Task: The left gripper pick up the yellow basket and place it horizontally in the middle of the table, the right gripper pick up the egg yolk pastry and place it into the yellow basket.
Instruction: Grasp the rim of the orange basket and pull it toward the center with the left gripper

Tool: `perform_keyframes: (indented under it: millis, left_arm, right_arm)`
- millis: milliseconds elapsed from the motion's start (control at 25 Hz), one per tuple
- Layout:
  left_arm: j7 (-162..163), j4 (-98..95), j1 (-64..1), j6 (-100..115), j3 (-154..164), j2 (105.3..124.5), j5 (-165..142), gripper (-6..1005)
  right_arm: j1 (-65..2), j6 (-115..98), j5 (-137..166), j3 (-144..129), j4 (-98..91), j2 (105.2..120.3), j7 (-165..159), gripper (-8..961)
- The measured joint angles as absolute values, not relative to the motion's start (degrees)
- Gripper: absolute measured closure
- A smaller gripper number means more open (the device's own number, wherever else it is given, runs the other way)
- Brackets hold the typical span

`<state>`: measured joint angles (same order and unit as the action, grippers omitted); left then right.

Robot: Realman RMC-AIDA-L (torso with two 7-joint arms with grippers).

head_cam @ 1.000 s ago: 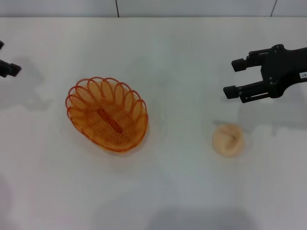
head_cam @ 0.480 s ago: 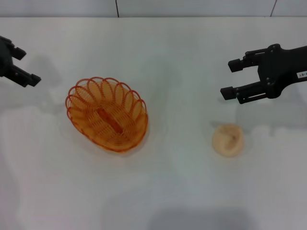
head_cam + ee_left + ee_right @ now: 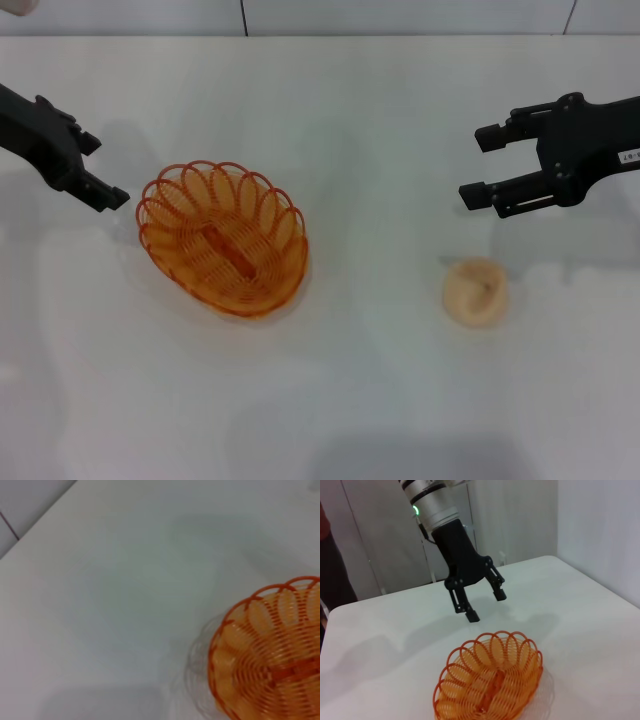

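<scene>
the yellow basket (image 3: 223, 238) rests on the table (image 3: 370, 120) toward its left side, its long axis running diagonally, from the far left edge down toward the near middle. it is oval, orange-amber wire with a looped rim, and nothing lies inside it. the left gripper (image 3: 97, 170) hangs just off the basket's far-left rim, near the table's left edge, its two black fingers spread apart and gripping nothing; it does not touch the basket. the right wrist view shows it above the table behind the basket, fingers pointing down. the egg yolk pastry (image 3: 476, 291) sits alone on the right half of the table, well apart from the basket. the right gripper (image 3: 478, 166) hovers beyond the pastry, toward the far right edge, fingers wide apart and empty.
</scene>
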<state>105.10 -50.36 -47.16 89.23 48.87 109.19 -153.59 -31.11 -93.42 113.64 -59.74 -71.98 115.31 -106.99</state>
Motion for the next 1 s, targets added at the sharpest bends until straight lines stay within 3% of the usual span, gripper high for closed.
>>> perform_keyframes:
  millis: [1000]
  left_arm:
    - [104.2,-46.4,-47.1,77.4,49.7,114.33,-153.1,120]
  right_arm:
    - [-31.5,-93.5,113.6,-60.0,-72.1,115.22,-107.2,185]
